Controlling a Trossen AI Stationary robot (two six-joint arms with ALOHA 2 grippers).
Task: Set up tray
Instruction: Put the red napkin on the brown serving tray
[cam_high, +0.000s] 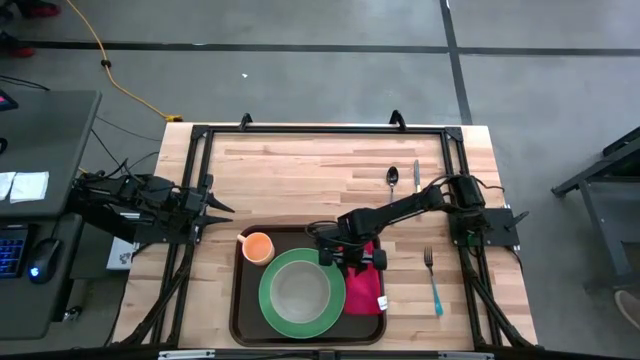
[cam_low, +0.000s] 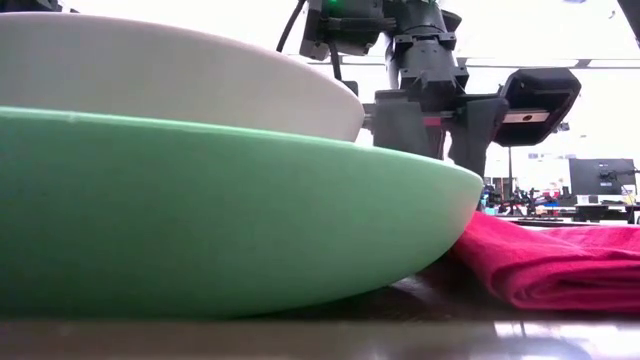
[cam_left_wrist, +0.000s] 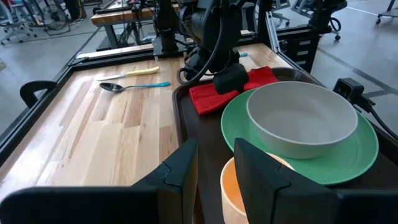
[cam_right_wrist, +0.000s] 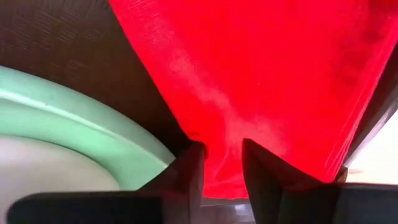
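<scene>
The dark brown tray (cam_high: 240, 318) lies at the table's near edge. On it are a green plate (cam_high: 270, 305) with a white bowl (cam_high: 297, 288) resting in it, an orange cup (cam_high: 258, 247) and a red folded napkin (cam_high: 362, 292) lying flat to the right of the plate. My right gripper (cam_high: 350, 258) is down on the napkin's far end, part open over it. My left gripper (cam_high: 225, 205) waits open at the table's left edge, left of the cup, touching nothing. A spoon (cam_high: 392, 178), a knife (cam_high: 417, 175) and a fork (cam_high: 432, 280) lie on the wood outside the tray. My right gripper (cam_right_wrist: 222, 158) has its two fingers apart over the red napkin's far end (cam_right_wrist: 224, 134), coming slanting down from the table's far right. The cloth lies flat below the parted fingertips (cam_right_wrist: 194, 158); how many layers I cannot tell. The napkin (cam_low: 560, 260) lies on the tray.
The black metal frame (cam_high: 320, 130) runs around the table top. Bare wood lies between the tray and the far edge, apart from the spoon and knife. The plate's rim (cam_right_wrist: 93, 124) is right beside my right gripper. A desk with a keyboard (cam_high: 15, 250) stands left of the table.
</scene>
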